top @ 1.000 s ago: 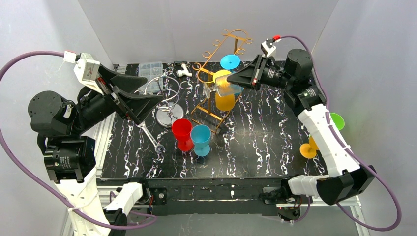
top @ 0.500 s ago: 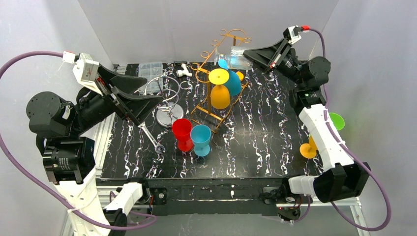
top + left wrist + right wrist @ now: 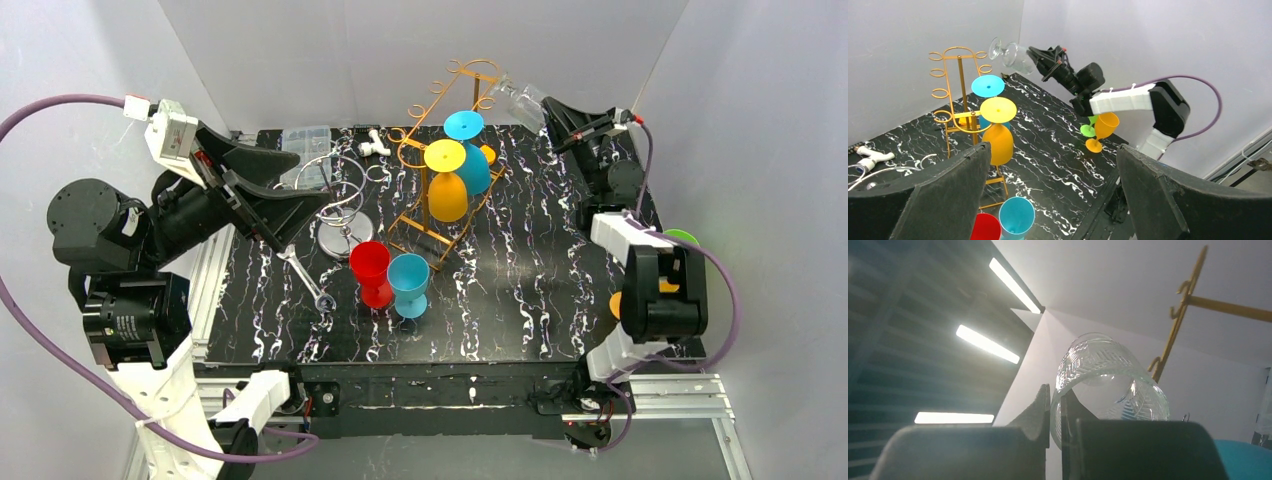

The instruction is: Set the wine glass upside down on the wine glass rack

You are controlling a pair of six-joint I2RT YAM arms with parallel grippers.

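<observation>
My right gripper (image 3: 549,106) is shut on the rim of a clear cut-glass wine glass (image 3: 524,97), held high near the top right of the orange wire rack (image 3: 432,148), tilted with its foot up and left. The right wrist view shows the glass bowl (image 3: 1108,385) pinched at its rim by my right gripper (image 3: 1055,410). The left wrist view shows the glass (image 3: 1013,52) beside the rack top (image 3: 958,52). A yellow glass (image 3: 446,185) and a blue glass (image 3: 470,150) hang upside down on the rack. My left gripper (image 3: 1048,200) is open and empty, raised at the left.
A red cup (image 3: 371,272) and a blue cup (image 3: 409,283) stand in front of the rack. A silver spiral stand (image 3: 340,205) and a wrench (image 3: 303,277) lie at left. Orange (image 3: 628,303) and green (image 3: 686,243) glasses stand at the right edge. A clear box (image 3: 306,145) sits at the back.
My right arm has carried the clear glass away from the hung glasses back and to the right, near the rack's top right. The left arm has barely moved.
</observation>
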